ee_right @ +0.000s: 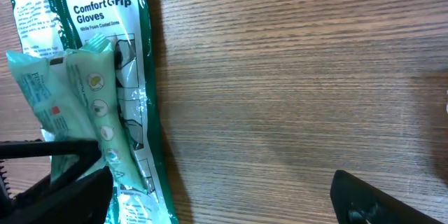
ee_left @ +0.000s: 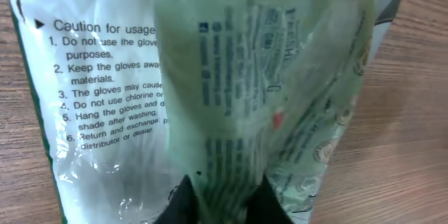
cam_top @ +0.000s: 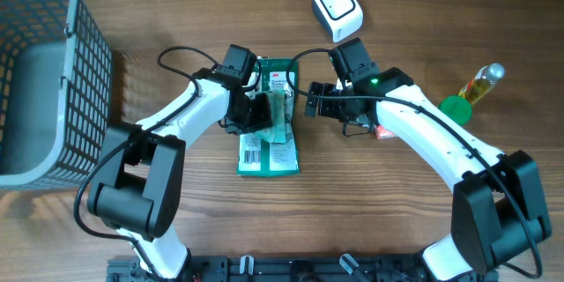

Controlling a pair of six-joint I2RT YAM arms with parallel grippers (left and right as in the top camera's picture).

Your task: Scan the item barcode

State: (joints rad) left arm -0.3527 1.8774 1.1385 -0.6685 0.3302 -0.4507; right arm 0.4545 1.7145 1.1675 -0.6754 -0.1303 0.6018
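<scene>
Overhead view: a wooden counter [cam_top: 423, 18] with a big grey basket [cam_top: 92, 62] on the far left and a flat glove pack [cam_top: 264, 157] in the middle. A pale green pouch [cam_top: 280, 113] lies on top of the pack, and the white scanner [cam_top: 337, 9] sits further back, apart from both.

The left tool [ee_left: 225, 201] is pinched together on the pouch's thin film. The right tool [cam_top: 313, 101] hangs just beside it, spread wide and holding nothing.

Looks like the pickup step to me. Lift slowly so the glove pack doesn't ride along, then turn the barcode side toward the scanner. I can't tell where the pouch's barcode is, though.
</scene>
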